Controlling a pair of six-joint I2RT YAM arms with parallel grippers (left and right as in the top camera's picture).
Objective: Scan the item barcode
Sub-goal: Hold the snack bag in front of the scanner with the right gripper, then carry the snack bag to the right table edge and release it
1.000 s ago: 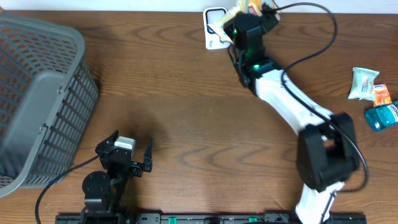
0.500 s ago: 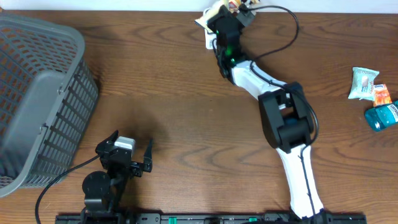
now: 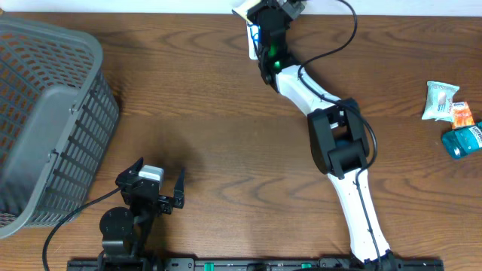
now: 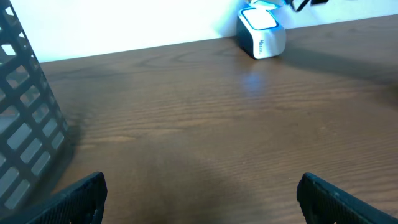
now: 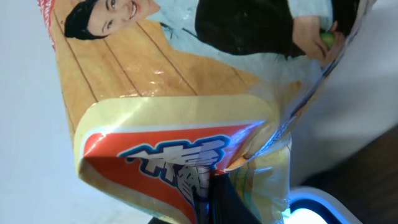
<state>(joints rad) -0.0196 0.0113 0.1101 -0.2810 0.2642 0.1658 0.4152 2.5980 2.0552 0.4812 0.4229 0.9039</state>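
Observation:
The item is a glossy snack packet [image 5: 186,93], orange and cream with a printed face. My right gripper [image 5: 219,198] is shut on its lower edge, and one dark finger [image 5: 229,200] shows against the foil. The white scanner [image 5: 318,208] glows blue just below and to the right of the packet. From overhead, the right gripper [image 3: 269,16] holds the packet [image 3: 291,6] at the table's far edge, above the scanner [image 3: 253,44], which the arm mostly hides. No barcode shows. In the left wrist view the scanner [image 4: 261,34] stands far off. My left gripper [image 3: 156,181] rests open and empty near the front edge.
A grey mesh basket [image 3: 45,113] fills the left side and shows at the left of the left wrist view [image 4: 25,124]. At the right edge lie a white-green packet [image 3: 439,100], an orange packet [image 3: 462,114] and a teal item [image 3: 465,141]. A black cable [image 3: 346,30] loops by the scanner.
The right arm has swung left and farther back, carrying the packet over the scanner toward the table's far edge. The left arm has not moved.

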